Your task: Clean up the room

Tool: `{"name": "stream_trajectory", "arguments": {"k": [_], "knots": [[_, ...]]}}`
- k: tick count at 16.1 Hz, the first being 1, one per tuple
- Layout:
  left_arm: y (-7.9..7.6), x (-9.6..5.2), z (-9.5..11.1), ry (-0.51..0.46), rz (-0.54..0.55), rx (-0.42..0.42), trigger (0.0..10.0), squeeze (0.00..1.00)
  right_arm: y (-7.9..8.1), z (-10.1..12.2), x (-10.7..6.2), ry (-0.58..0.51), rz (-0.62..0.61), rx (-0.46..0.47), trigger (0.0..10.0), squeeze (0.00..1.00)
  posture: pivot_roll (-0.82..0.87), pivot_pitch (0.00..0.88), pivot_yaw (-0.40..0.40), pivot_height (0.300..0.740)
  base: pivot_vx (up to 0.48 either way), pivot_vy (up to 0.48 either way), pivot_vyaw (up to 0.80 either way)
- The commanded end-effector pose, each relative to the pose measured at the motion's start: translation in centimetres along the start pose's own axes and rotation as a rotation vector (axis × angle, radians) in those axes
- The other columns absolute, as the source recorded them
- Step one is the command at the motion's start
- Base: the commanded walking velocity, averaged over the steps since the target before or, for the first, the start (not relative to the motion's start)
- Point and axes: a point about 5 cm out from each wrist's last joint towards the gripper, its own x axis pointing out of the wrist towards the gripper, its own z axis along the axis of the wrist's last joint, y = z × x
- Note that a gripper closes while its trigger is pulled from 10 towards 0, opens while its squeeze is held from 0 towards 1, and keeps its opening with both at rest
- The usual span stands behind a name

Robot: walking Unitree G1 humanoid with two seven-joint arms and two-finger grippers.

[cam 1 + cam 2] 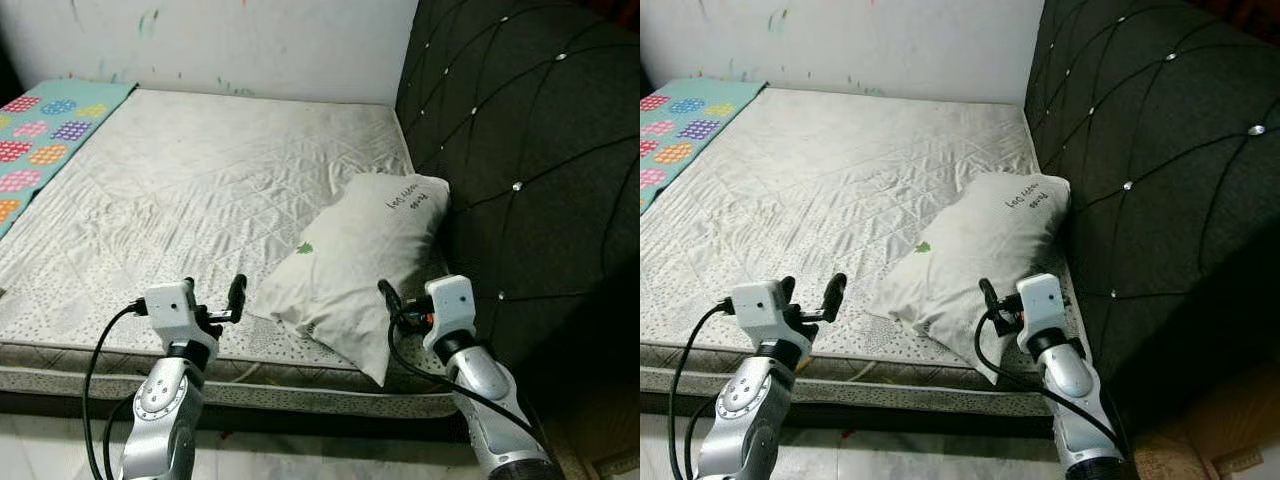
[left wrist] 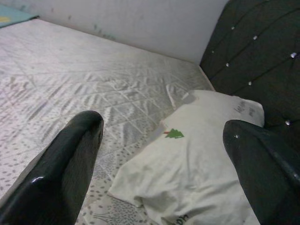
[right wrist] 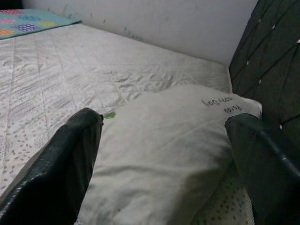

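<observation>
Approach is the step judged to be in hand: both arms are raised at the near edge of the bed [image 1: 180, 190], and nothing is held yet. A white pillow [image 1: 355, 255] is seen lying askew on the quilted mattress, its far end close to the dark tufted headboard [image 1: 530, 150] and its near corner hanging just over the mattress edge. A small green tree mark and some handwriting are carried on its cover. The left gripper [image 1: 225, 300] is held released just beside the pillow's near left edge, apart from it, with its two black fingers [image 2: 65, 164] spread wide and the pillow framed between them in the left wrist view. The right gripper [image 1: 392, 302] is also released, with its fingers [image 3: 61, 173] spread, and is set close against the pillow's lower right side; contact cannot be confirmed. A patterned cloth [image 1: 40, 140] with coloured shapes is laid along the far left side of the bed. The pillow is taken to be the thing to be straightened. For the next move, both grippers would need to be brought in onto opposite sides of the pillow and closed on the soft cover, so that it can be lifted and squared against the headboard. Slack fabric may slip if only a thin fold is pinched.
</observation>
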Motion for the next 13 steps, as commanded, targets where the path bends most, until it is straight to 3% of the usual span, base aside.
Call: {"name": "stream_trajectory", "arguments": {"k": [1, 8, 13], "knots": [[-0.47, 0.19, 0.57, -0.015, -0.027, -0.002, 10.0, 0.00, 0.09, 0.70, 0.16, -0.016, 0.003, 0.003, 10.0, 0.00, -0.10, 0.008, -0.024, 0.740, 0.000, 0.000, 0.00], [-0.76, -0.09, 0.44, -0.007, -0.034, -0.023, 10.0, 0.00, 0.53, 0.82, 0.16, -0.007, 0.033, -0.013, 10.0, 0.00, -0.10, 0.016, -0.037, 0.740, 0.000, 0.000, 0.00], [-1.00, -0.11, 0.40, -0.010, -0.052, -0.029, 10.0, 0.00, 0.68, 0.85, 0.24, -0.007, 0.041, -0.011, 10.0, 0.00, -0.10, 0.011, -0.037, 0.740, 0.307, 0.000, 0.09]]}}
